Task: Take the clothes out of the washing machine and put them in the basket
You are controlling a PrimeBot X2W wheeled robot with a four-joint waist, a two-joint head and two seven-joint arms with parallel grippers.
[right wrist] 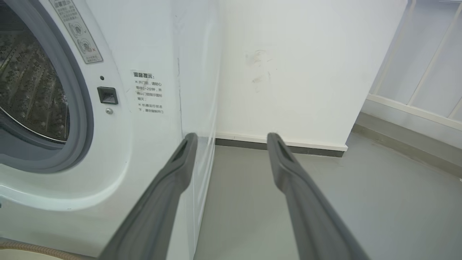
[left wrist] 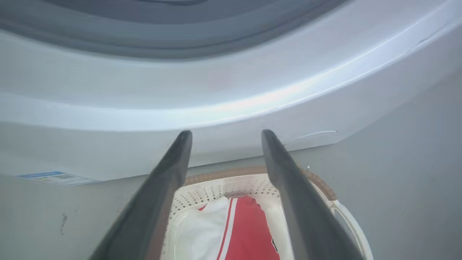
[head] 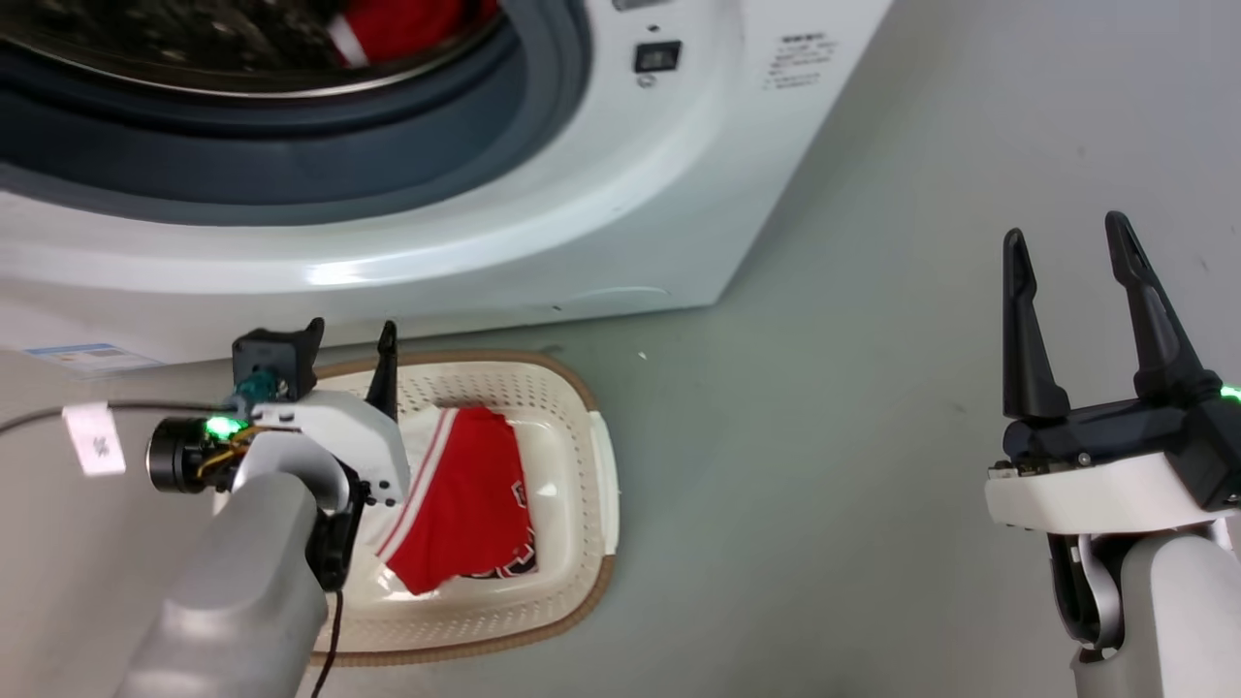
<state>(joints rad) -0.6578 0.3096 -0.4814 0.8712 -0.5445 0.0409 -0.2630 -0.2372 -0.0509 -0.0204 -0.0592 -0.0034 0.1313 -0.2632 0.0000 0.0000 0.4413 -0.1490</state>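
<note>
I see a Chinese-print sticker [right wrist: 148, 92] on the washing machine [head: 582, 194]. My left gripper [head: 351, 330] hangs spread above the basket [head: 582, 388], which holds 1 red garment [head: 465, 494]. My right gripper [head: 1066, 233] points forward, fingers apart. More red cloth [head: 407, 24] lies in the drum [head: 194, 39].

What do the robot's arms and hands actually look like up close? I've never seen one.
The left hand and right hand each have two long, tapered black fingers on a white-shelled base, atop pale grey forearms. Both wrists show green lights. The left wrist also carries a black cylinder, a thin dark cable, yellowish wires and a white tag.
</note>
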